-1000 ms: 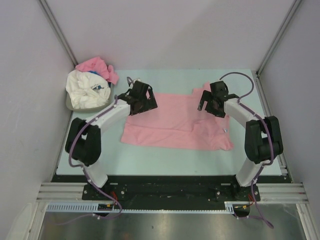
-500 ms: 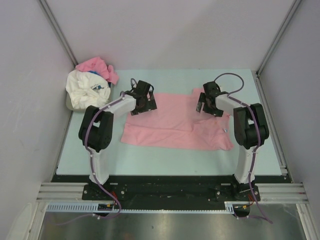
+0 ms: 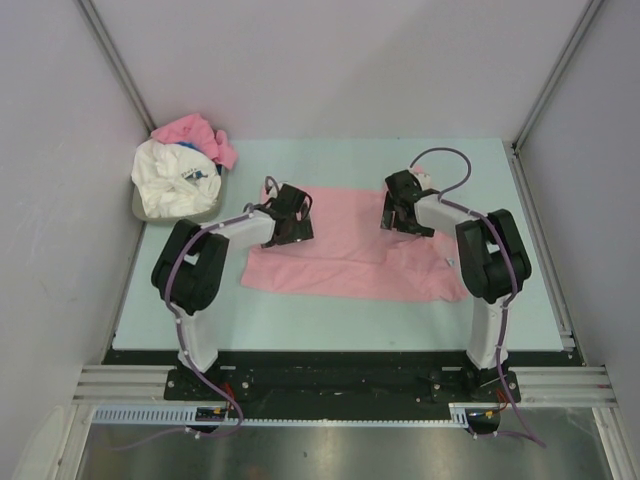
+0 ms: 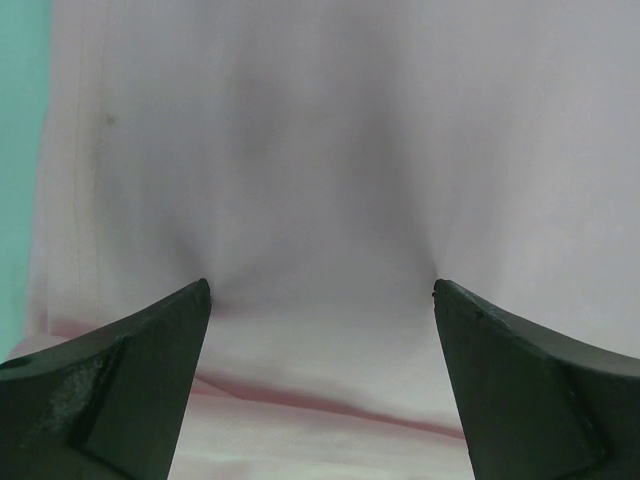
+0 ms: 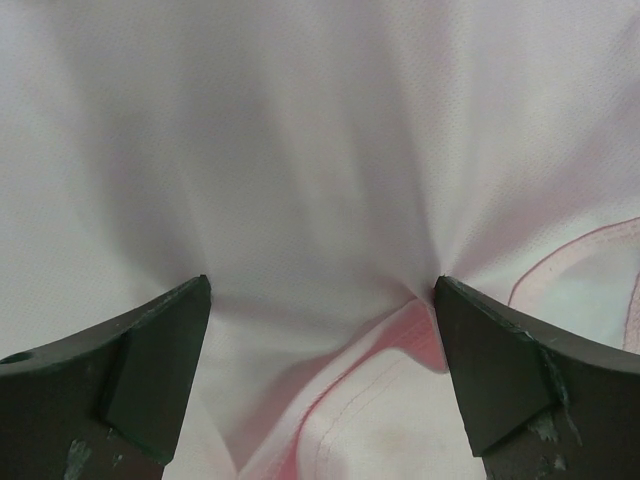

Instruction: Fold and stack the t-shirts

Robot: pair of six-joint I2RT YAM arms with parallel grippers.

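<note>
Two arms have swung inward and down in the top view: the left gripper (image 3: 288,218) and right gripper (image 3: 402,208) now sit on the pink shirt (image 3: 350,262), which lies flat on the table (image 3: 330,160). In the left wrist view, wide jaws press the cloth near its hem. The right wrist view shows the same beside a seam. Nothing is pinched yet, so a grab for folding seems next.
</note>
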